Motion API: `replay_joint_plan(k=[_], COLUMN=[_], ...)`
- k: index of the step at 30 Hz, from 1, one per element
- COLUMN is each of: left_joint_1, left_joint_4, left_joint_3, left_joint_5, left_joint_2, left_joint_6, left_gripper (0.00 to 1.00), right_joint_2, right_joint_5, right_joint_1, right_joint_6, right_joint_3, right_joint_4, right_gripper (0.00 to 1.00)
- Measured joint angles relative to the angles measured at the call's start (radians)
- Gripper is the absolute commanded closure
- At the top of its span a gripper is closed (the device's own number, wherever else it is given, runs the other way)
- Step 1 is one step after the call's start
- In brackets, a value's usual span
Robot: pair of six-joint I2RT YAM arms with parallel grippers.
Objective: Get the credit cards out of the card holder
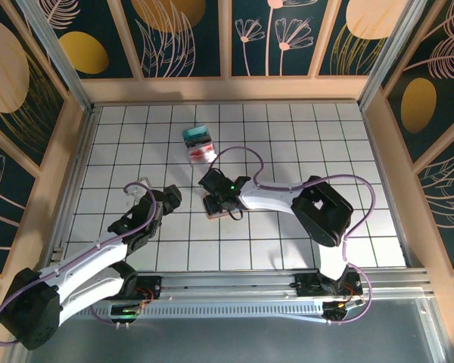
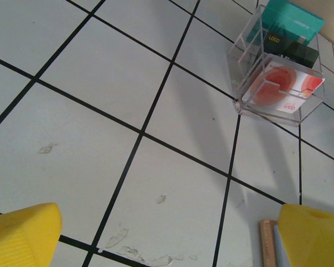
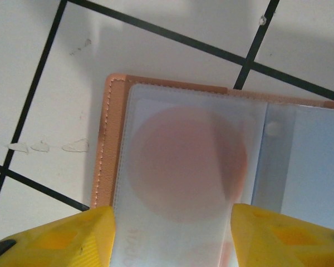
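Tiled table (image 1: 287, 136), open card holder (image 3: 183, 161) between fingers (image 3: 72, 236) of right pincer (image 3: 172, 228)

Bright, even light from above on the white table (image 1: 303, 136). Soft grey shadow beside the clear box (image 2: 278, 67), left wrist view. Right wrist view slightly soft; its yellow fingers (image 3: 61, 236) blur at the bottom edge.

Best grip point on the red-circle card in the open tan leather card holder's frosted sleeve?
Probably the card's near end, approached from the right gripper side. It lies flat in the frosted sleeve; the card holder's stitched border blocks the side and far edges, and the yellow fingers stand either side of that end.
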Motion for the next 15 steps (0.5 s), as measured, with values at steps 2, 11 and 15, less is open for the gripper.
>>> replay_joint_plan(k=[2, 11, 15], left_joint_1=[0.000, 0.000, 0.000], left_joint_4=[0.000, 0.002, 0.004], left_joint_3=[-0.001, -0.001, -0.001], left_joint_5=[-0.004, -0.011, -0.014], left_joint_2=[0.000, 0.002, 0.002], left_joint_6=[-0.004, -0.011, -0.011], left_gripper=[0.01, 0.01, 0.01], right_joint_2=[0.003, 0.014, 0.018], right_joint_5=[0.002, 0.025, 0.034], right_joint_1=[0.001, 0.005, 0.006], right_joint_6=[0.000, 0.000, 0.000], right_joint_3=[0.000, -0.002, -0.002], right_joint_4=[0.000, -0.007, -0.008], right_gripper=[0.42, 0.45, 0.47])
